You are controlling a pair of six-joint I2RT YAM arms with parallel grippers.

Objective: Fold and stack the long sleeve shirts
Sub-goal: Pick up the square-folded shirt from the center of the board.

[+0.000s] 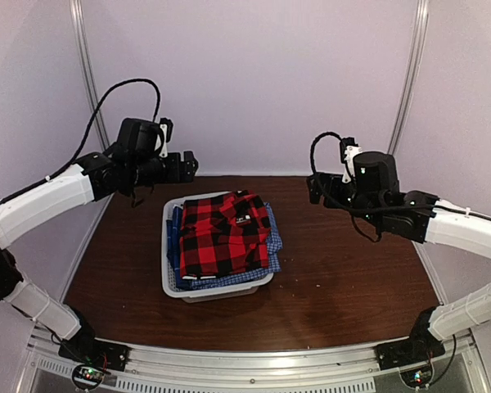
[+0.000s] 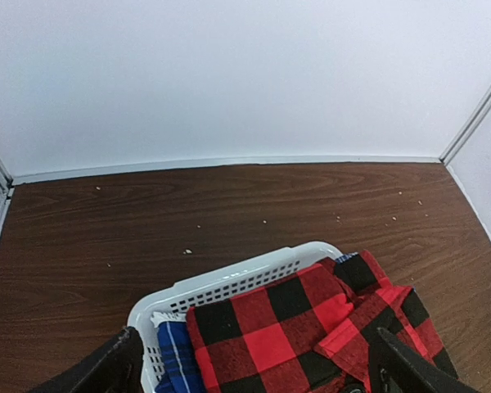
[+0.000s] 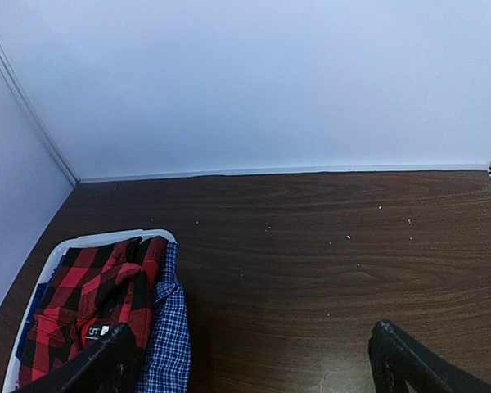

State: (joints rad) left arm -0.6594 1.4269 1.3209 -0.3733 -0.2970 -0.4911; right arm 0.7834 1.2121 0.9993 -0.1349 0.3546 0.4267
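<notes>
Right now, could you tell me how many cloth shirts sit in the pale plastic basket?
3: the red-and-black plaid shirt lies on top, the blue-and-white checked shirt and a darker blue plaid one beneath it; others may be hidden below.

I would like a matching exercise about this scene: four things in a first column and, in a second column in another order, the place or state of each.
Column 1
1. red-and-black plaid shirt
2. blue-and-white check shirt
3. basket
4. right tool

Column 2
A. open, in the air, to the right of the basket
B. on top of the pile
C. stands on the brown table
D. under the top shirt, its edge over the basket's rim

Pairs: 1-B, 2-D, 3-C, 4-A
</notes>
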